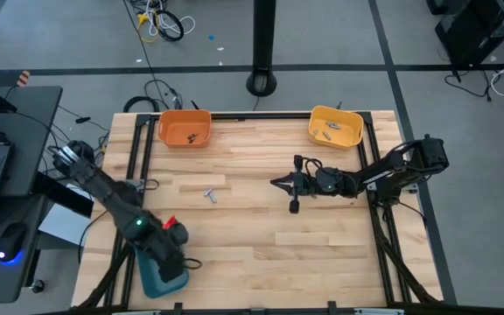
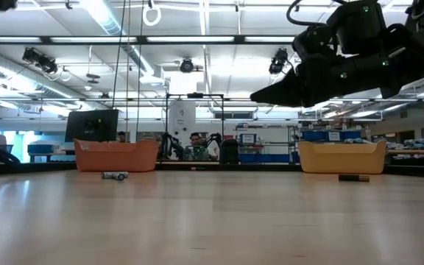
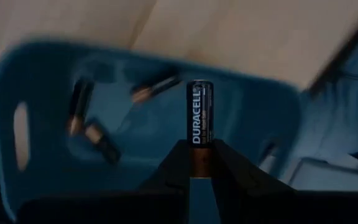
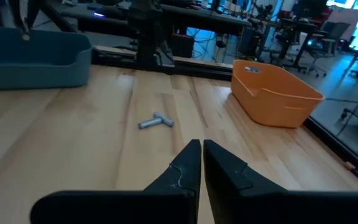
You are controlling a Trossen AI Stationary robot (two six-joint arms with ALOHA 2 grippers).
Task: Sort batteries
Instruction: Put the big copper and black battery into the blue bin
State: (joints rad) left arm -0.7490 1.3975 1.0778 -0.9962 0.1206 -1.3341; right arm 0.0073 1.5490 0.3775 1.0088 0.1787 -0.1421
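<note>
My left gripper (image 3: 201, 149) hangs over the blue tray (image 3: 42, 81) at the table's near left (image 1: 160, 278), shut on a black and copper Duracell battery (image 3: 199, 112). Several other batteries (image 3: 82, 118) lie in that tray. Two silvery batteries (image 1: 210, 194) lie on the wood at mid-table and also show in the right wrist view (image 4: 155, 122). A dark battery (image 2: 353, 177) lies nearer the right. My right gripper (image 1: 276, 184) hovers level above the table's middle, pointing left, shut on nothing (image 4: 201, 146). My left gripper pinches the battery's copper end (image 3: 201, 163) between its two fingers. The battery runs along the fingers, and its black end (image 3: 199, 87) sticks out past the fingertips. The fingers point steeply down from above, so the battery hangs clear over the blue tray.
An orange tray (image 1: 185, 128) stands at the far left and a yellow tray (image 1: 335, 127) at the far right, each with a few batteries in it. Black frame rails (image 1: 376, 201) run along the table's edges. Bare wood lies between the trays.
</note>
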